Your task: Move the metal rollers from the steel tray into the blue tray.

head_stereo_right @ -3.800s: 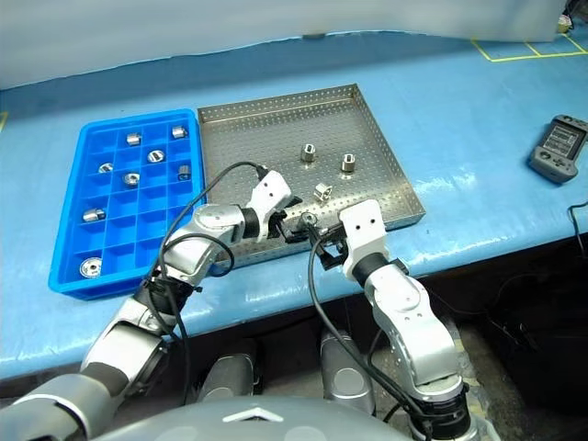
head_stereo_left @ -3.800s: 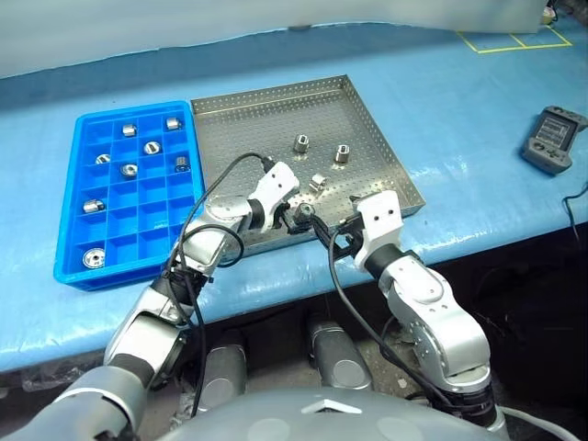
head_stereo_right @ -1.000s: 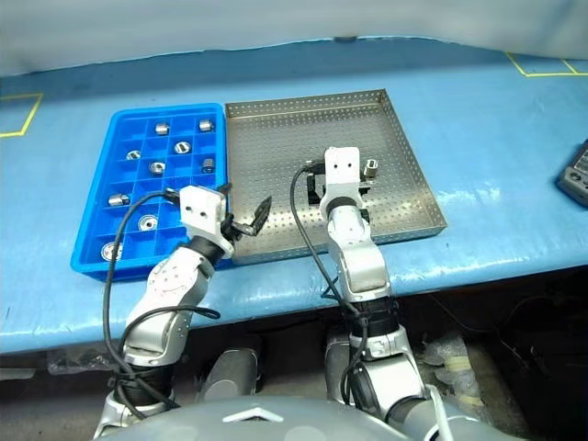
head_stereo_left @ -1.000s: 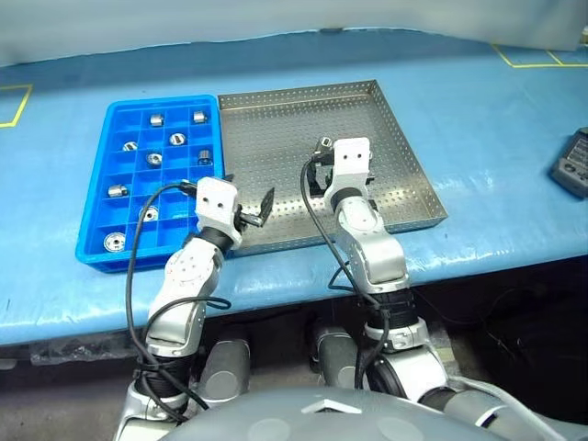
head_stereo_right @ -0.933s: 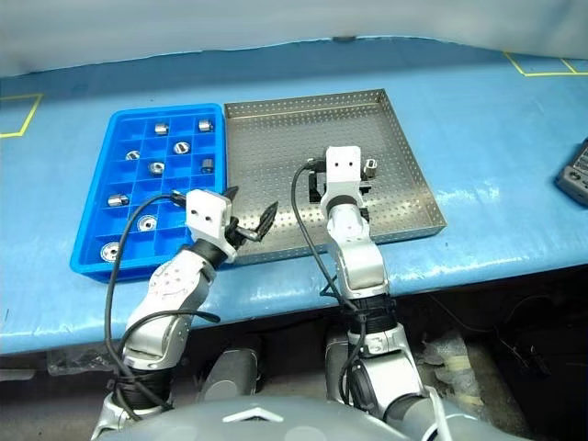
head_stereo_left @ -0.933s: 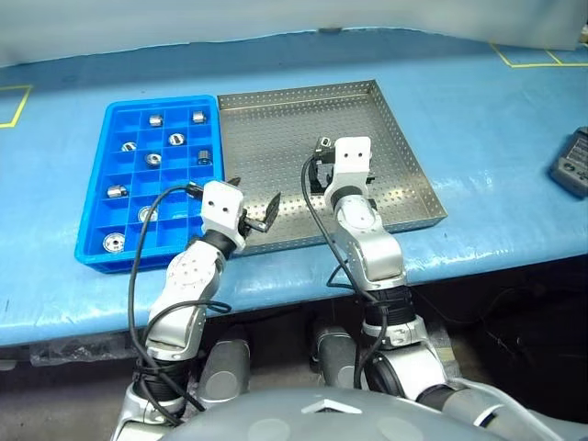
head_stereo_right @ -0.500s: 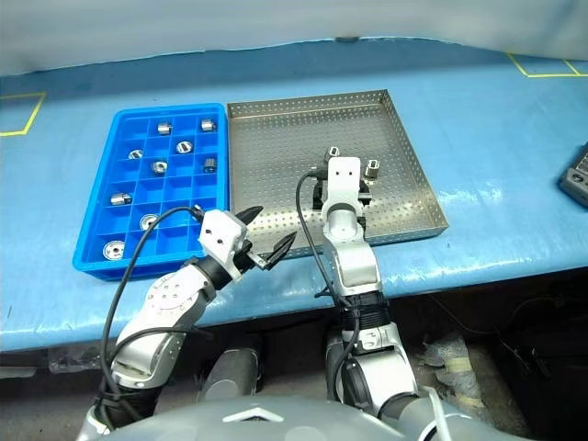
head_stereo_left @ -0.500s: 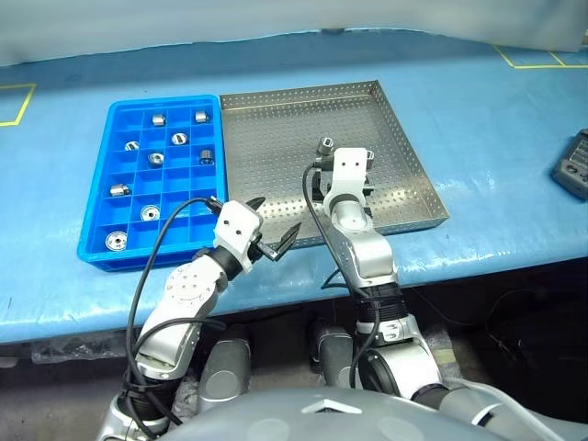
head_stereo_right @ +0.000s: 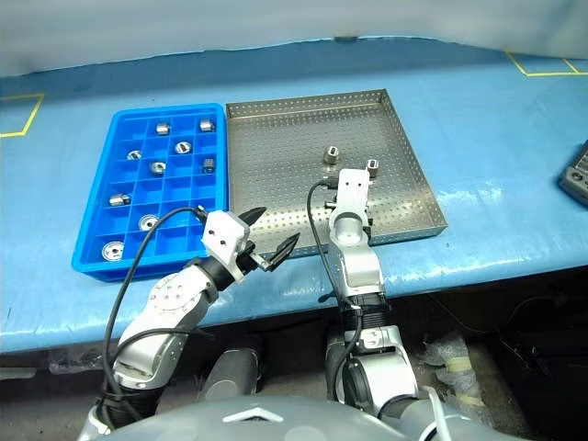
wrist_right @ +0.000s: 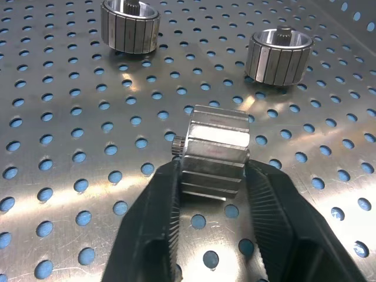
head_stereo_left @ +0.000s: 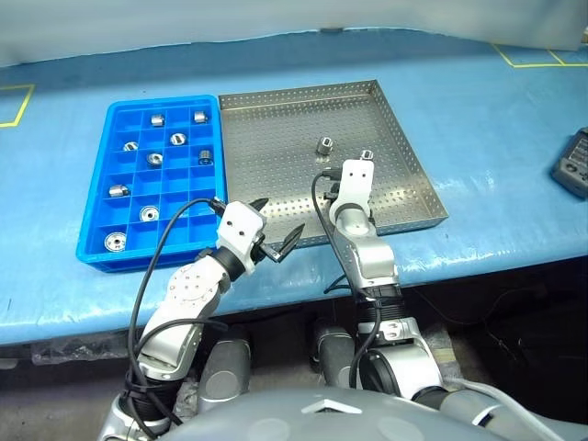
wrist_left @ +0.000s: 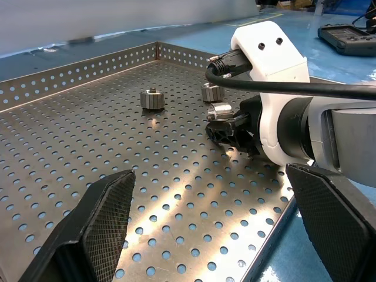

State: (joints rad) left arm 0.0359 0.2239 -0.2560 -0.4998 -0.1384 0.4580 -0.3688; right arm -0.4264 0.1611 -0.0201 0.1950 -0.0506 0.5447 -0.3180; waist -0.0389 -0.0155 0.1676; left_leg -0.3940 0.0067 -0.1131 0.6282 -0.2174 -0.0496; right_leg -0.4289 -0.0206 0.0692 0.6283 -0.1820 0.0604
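Right wrist view: a metal roller (wrist_right: 214, 151) lying on its side is being clamped between the two fingers of the right hand (wrist_right: 212, 194), on the perforated base of the steel tray (head_stereo_left: 276, 138). Two more rollers (wrist_right: 130, 24) are standing upright just beyond it. The left hand (head_stereo_left: 274, 233) is being held wide open and empty over the tray's near edge. Nine rollers (head_stereo_left: 177, 139) are sitting in compartments of the blue tray (head_stereo_left: 92, 200), left of the steel tray on the worktop (head_stereo_left: 496, 147).

Blue tray (head_stereo_left: 98, 241) lies left of, beside, the steel tray (head_stereo_left: 266, 129).
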